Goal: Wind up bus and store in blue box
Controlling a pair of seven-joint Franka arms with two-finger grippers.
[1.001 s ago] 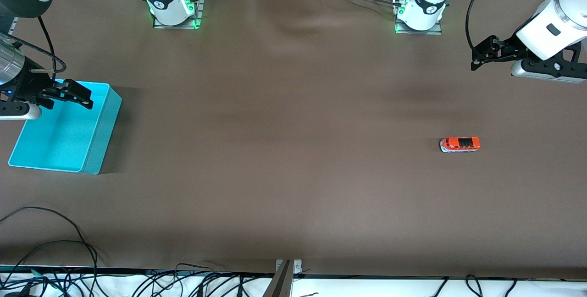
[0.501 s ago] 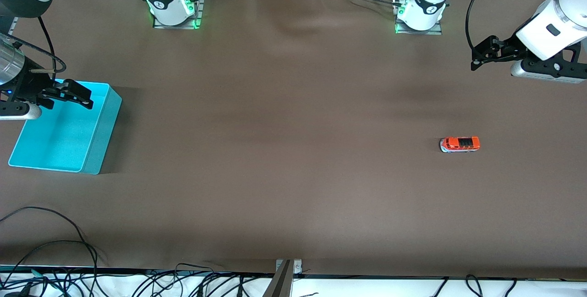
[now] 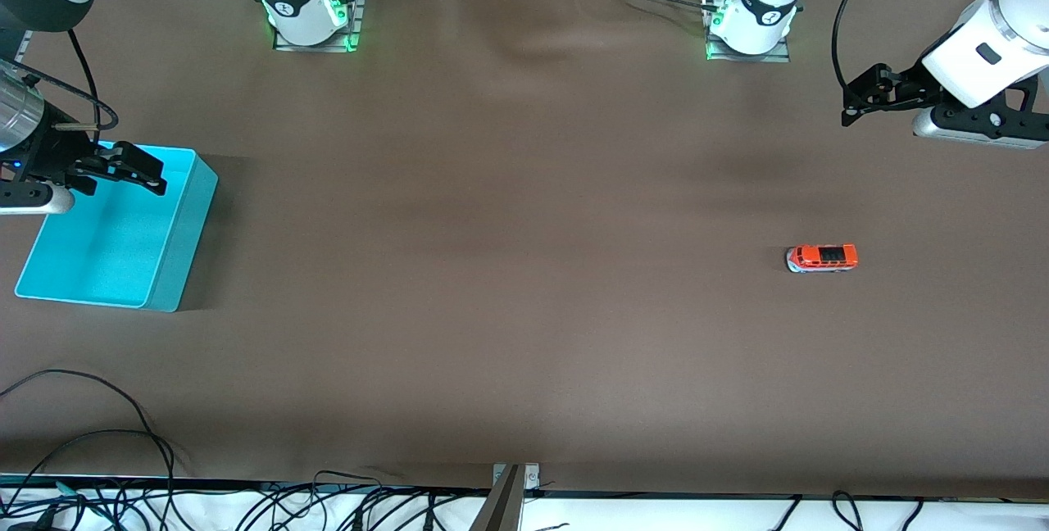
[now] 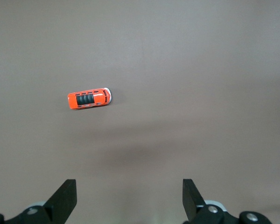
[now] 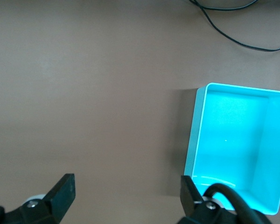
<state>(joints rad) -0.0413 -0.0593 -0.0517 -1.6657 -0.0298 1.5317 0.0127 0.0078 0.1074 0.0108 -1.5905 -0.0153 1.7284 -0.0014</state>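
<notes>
Bus, tiny orange-red toy minibus [image 3: 822, 257], lies lengthwise along the table toward my left gripper [image 3: 852, 109], jaws wide, while right gripper [image 3: 156, 179] waits open over the cyan plastic box [image 3: 184, 248].

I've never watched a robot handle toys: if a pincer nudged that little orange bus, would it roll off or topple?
The bus probably rolls: it sits upright on the flat table, presumably on wheels. It looks low and long, so toppling seems unlikely. Being tiny, it is likely light and might skid sideways if nudged.
</notes>
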